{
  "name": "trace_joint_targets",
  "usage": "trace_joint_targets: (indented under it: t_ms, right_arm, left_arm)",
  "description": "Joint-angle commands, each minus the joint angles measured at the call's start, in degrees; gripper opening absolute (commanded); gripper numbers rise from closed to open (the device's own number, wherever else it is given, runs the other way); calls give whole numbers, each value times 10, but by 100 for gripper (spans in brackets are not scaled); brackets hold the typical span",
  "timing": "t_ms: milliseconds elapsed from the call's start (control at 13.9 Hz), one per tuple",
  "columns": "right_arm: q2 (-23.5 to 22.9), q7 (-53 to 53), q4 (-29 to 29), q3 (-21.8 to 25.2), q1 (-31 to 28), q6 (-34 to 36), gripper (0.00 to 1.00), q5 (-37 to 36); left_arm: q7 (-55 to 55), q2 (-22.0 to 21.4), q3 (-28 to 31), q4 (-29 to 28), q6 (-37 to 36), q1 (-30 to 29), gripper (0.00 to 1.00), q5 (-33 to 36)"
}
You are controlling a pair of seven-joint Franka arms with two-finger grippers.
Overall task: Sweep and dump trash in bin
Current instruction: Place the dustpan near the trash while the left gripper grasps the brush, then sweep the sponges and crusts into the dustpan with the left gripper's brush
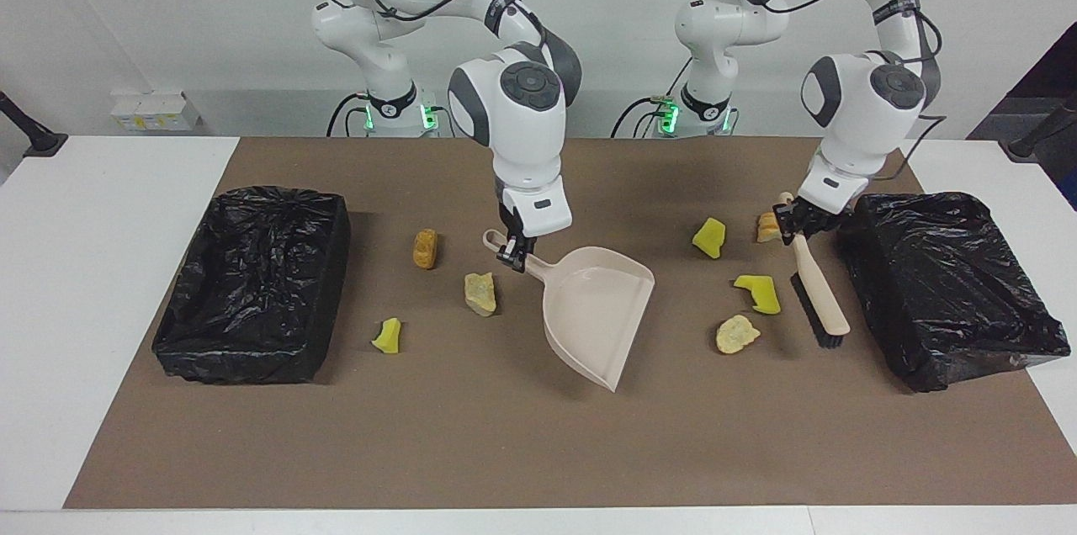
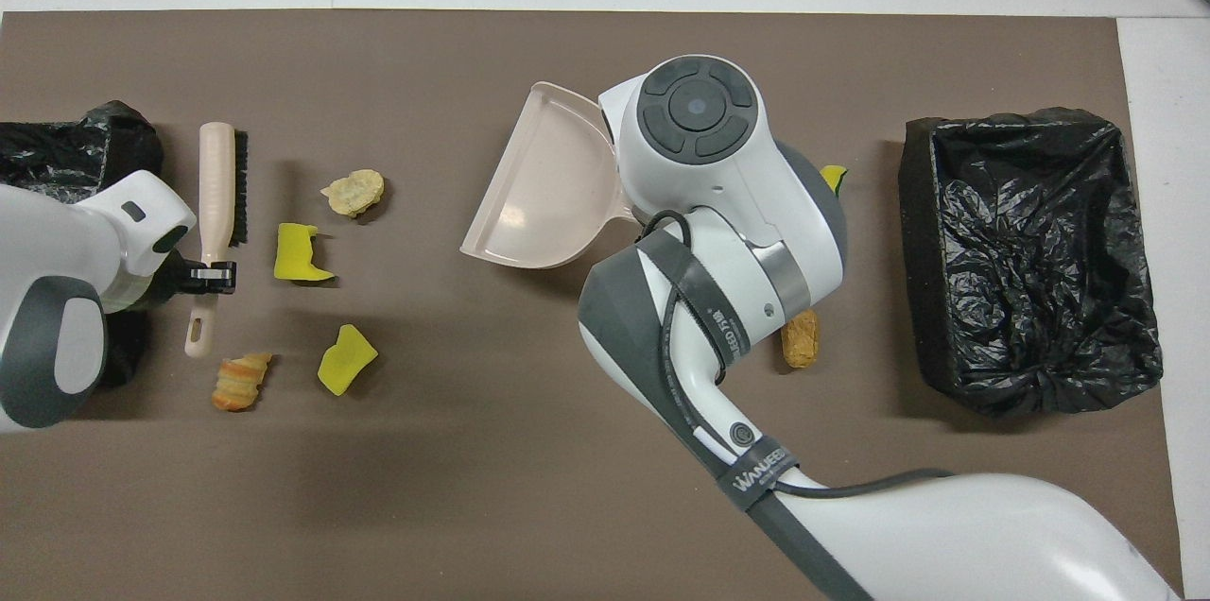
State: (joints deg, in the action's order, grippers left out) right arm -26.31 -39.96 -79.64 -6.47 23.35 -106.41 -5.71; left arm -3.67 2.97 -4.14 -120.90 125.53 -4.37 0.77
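My right gripper [image 1: 515, 253] is shut on the handle of the beige dustpan [image 1: 597, 308] in mid-table; its mouth faces the left arm's end. In the overhead view the dustpan [image 2: 539, 185] shows, and the wrist hides the gripper. My left gripper [image 1: 799, 224] [image 2: 210, 275] is shut on the handle of the brush [image 1: 820, 299] [image 2: 217, 195], bristles above the mat. Trash lies between brush and dustpan: two yellow bits [image 1: 709, 237] [image 1: 757, 293] and two tan lumps [image 1: 767, 226] [image 1: 737, 334]. Toward the right arm's end lie an orange lump [image 1: 426, 248], a tan lump [image 1: 480, 293] and a yellow bit [image 1: 388, 336].
A black-lined bin [image 1: 244, 350] [image 2: 922, 232] stands at the right arm's end of the brown mat. A second black-lined bin [image 1: 883, 325] [image 2: 57, 157] stands at the left arm's end, beside the brush. White table borders the mat.
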Motion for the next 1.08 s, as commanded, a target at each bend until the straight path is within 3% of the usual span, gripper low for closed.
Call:
trace_joint_targets:
  t_ms: [0,289,722,1010]
  right_arm:
    - [-6,-106,-13,-8,-3,-9,0,9]
    - [-41,-184,-9,-8,11,-83,0,-24]
    - [-57,-188,-7,-9,29,-105,0,-22]
    - [-66,-174,-14,-9,37,-132,0,-19]
  left_arm:
    - [-43,62,-7,49,16,-7,0,9]
    - [-81,85,-12,43,36,14,0,1]
    - [-78,73,-13,17,24,76,0,-24]
    - [50,61,-13,13,-1,166,0,-59]
